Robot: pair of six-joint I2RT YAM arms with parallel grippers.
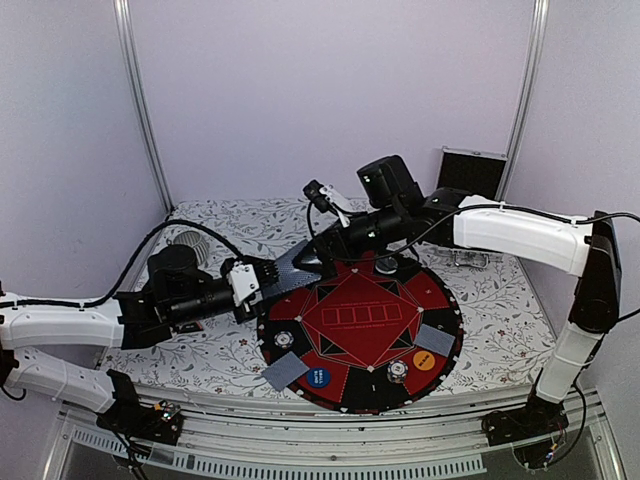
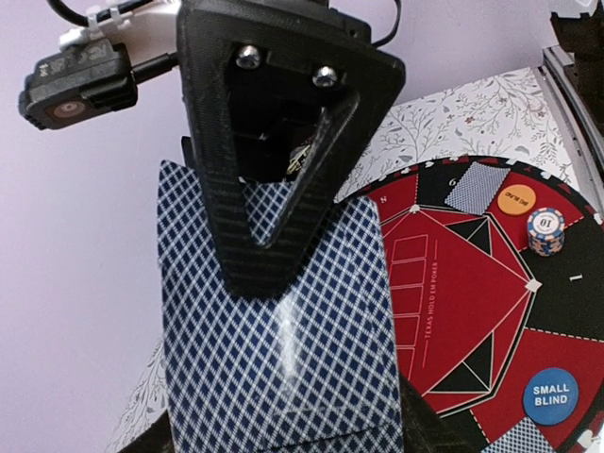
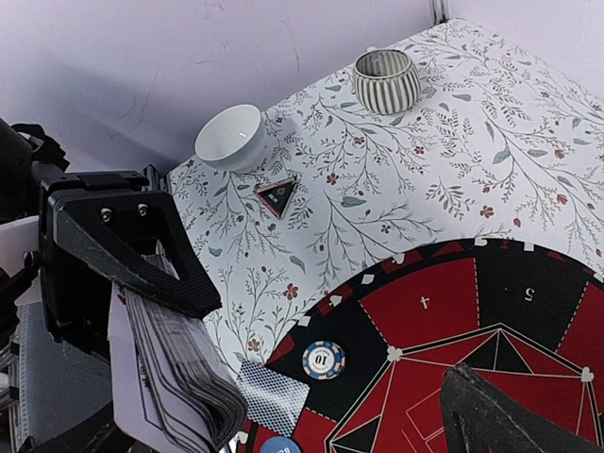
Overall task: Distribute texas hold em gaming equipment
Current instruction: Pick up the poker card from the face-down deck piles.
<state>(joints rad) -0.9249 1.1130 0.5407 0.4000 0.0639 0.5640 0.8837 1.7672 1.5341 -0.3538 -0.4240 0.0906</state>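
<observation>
My left gripper (image 1: 262,275) is shut across a deck of playing cards (image 2: 283,349) with blue checkered backs, held above the left rim of the round poker mat (image 1: 365,300). My right gripper (image 1: 318,258) is open wide. One of its black triangular fingers (image 2: 283,189) lies on the deck's top card and the other finger (image 3: 510,415) hangs over the mat. Single cards (image 1: 285,372) (image 1: 435,338) lie face down on the mat. Beside them are a blue disc (image 1: 318,378), an orange disc (image 1: 425,360) and striped chips (image 1: 284,339) (image 1: 397,370).
A ribbed grey cup (image 3: 387,80) and a white bowl (image 3: 231,137) stand on the floral cloth at the back left, with a small triangular marker (image 3: 276,196) near them. A black silver-edged case (image 1: 470,170) stands open at the back right. White walls enclose the table.
</observation>
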